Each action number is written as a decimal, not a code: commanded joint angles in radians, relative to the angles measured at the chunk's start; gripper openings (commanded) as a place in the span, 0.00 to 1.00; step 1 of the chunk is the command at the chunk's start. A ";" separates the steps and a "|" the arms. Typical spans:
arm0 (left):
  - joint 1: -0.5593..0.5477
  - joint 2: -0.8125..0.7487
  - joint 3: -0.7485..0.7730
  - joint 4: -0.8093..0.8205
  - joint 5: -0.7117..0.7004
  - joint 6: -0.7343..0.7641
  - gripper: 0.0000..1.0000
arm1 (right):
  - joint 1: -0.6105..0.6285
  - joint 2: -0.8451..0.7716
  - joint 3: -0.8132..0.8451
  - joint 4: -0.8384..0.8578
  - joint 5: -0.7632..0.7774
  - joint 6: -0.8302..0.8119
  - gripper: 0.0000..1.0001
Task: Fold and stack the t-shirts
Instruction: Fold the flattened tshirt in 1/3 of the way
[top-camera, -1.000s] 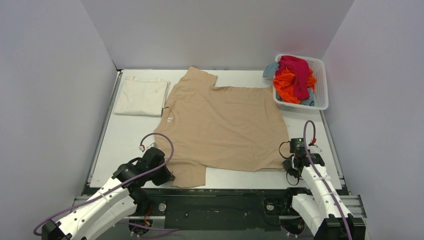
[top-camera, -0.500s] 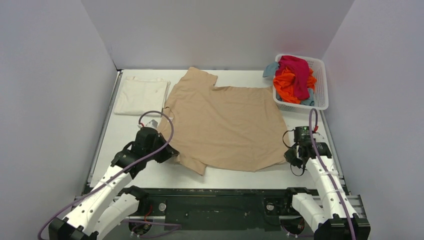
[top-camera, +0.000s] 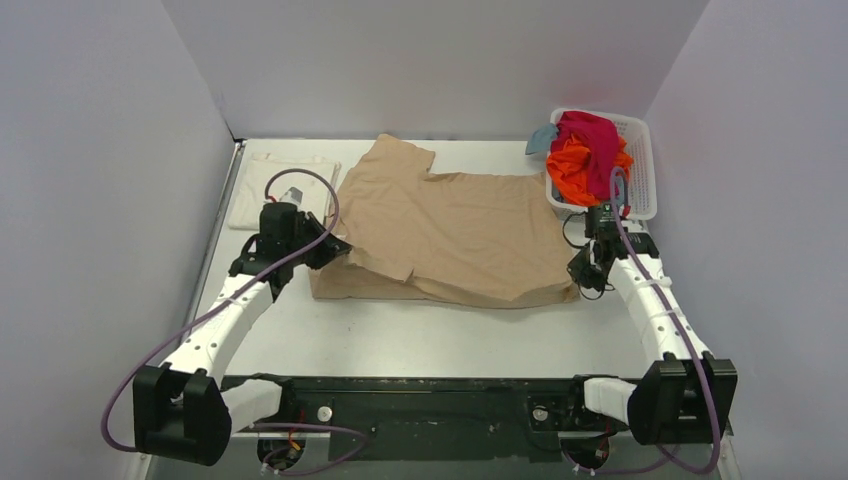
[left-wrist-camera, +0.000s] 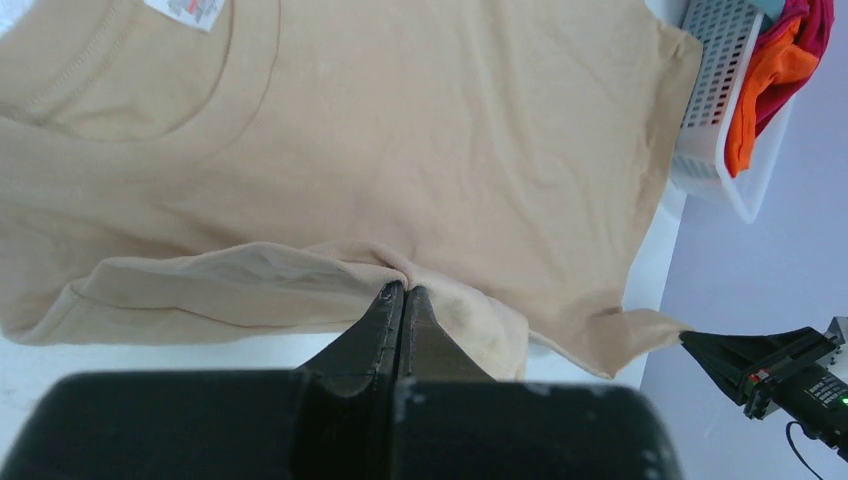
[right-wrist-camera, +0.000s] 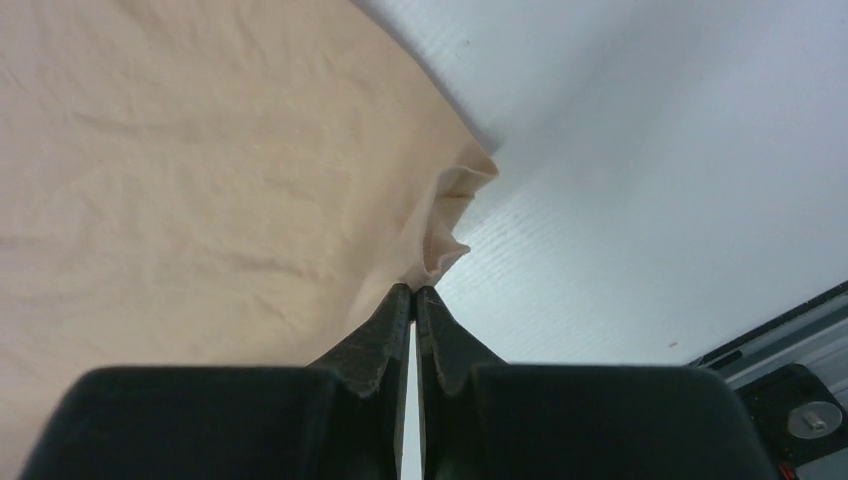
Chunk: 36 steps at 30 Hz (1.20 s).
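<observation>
The tan t-shirt (top-camera: 450, 220) lies across the middle of the table (top-camera: 430, 345). The left gripper (left-wrist-camera: 403, 290) and right gripper (right-wrist-camera: 413, 288) each clench its near edge (sleeve side, hem corner), so the fold should carry evenly toward the far edge.

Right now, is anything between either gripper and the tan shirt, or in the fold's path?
Nothing visible. The left gripper and right gripper are each shut on a pinch of the tan t-shirt. The cloth ahead is bare; the folded cream-white shirt and the basket lie off to its sides.
</observation>
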 joint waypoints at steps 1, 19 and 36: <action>0.045 0.035 0.038 0.156 0.024 0.039 0.00 | -0.004 0.093 0.088 0.023 0.042 -0.021 0.00; 0.090 0.497 0.342 0.163 -0.017 0.069 0.00 | -0.007 0.504 0.385 0.056 0.081 -0.070 0.00; 0.102 0.497 0.416 -0.027 -0.059 0.106 0.86 | 0.129 0.321 0.234 0.103 0.096 -0.164 0.75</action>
